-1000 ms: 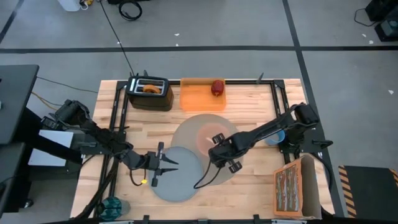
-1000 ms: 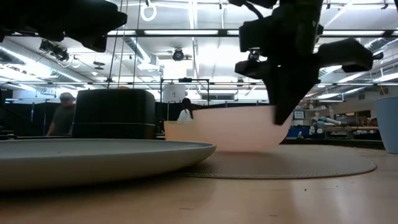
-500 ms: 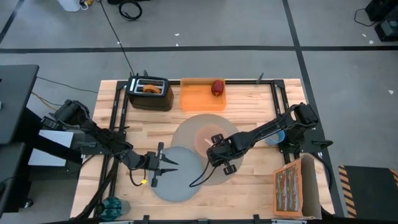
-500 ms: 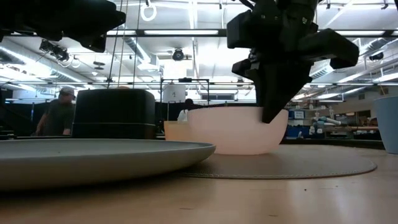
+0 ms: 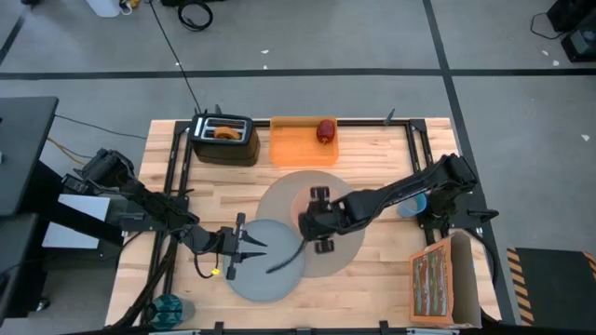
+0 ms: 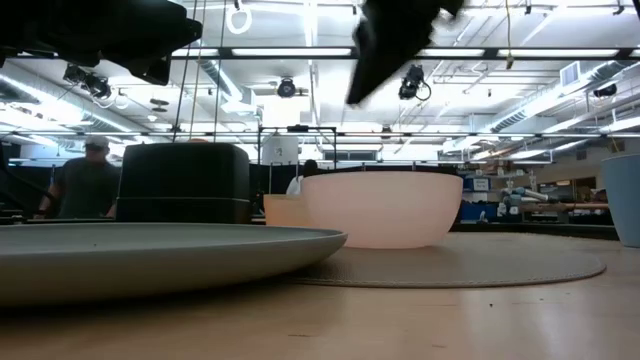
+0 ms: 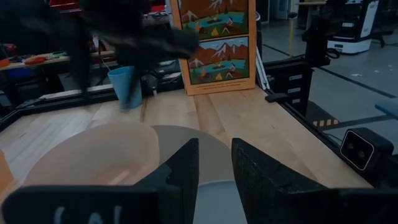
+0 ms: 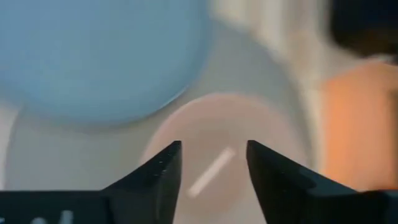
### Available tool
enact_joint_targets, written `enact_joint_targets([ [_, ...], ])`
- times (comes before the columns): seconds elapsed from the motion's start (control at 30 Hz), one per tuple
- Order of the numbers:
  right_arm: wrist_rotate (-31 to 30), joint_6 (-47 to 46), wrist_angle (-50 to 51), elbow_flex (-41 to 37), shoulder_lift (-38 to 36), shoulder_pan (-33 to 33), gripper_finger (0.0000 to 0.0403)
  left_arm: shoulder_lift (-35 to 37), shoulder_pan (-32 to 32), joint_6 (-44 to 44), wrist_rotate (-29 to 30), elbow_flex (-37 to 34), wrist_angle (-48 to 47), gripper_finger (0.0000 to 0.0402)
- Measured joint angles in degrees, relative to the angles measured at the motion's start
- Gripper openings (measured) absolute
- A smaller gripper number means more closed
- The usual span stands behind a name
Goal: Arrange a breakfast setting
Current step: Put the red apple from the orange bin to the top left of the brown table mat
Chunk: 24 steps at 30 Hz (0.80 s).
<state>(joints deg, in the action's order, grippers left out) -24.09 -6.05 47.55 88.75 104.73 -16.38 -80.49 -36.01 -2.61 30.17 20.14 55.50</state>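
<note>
Spoon (image 8: 211, 172) in pink bowl (image 6: 382, 207) (on placemat (image 5: 354, 249)).

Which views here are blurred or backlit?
Right wrist view: motion-smeared, pink bowl and spoon soft. Low view: bright ceiling lights turn the arm overhead into a dark blur; bowl stays sharp. Left wrist view: dim, blurred arm passing behind. High view: evenly lit.

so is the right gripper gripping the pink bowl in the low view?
No. The pink bowl sits alone on the placemat, and the right gripper is up above it, clear of the rim.
</note>
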Motion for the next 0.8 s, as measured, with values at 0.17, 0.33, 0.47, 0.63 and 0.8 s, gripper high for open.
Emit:
enact_joint_targets([
  [0.17, -10.6, -9.8, 1.0, 4.8, 0.0, 3.8, 0.0255, 0.0, -1.1, 0.0, 0.0, 0.0, 0.0, 0.0102],
  [0.33, -11.5, -27.0, 2.1, 5.1, 0.0, 12.7, 0.0302, 0.0, -2.5, -0.2, 0.0, 0.0, 1.0, 0.0102],
  [0.47, -11.4, -28.7, 1.0, 5.1, 0.1, 20.9, 0.0327, 0.0, -3.3, -1.3, 0.0, 0.0, 2.0, 0.0102],
  [0.63, -10.4, -24.7, -2.2, 5.1, 0.2, 30.9, 0.0342, 0.0, -3.3, -1.6, 0.0, 0.0, 2.3, 0.0102],
  [0.8, -8.4, -24.5, -4.6, 4.8, 2.5, 38.5, 0.0350, 0.0, -3.0, -1.6, 0.0, 0.0, 2.1, 0.0102],
])
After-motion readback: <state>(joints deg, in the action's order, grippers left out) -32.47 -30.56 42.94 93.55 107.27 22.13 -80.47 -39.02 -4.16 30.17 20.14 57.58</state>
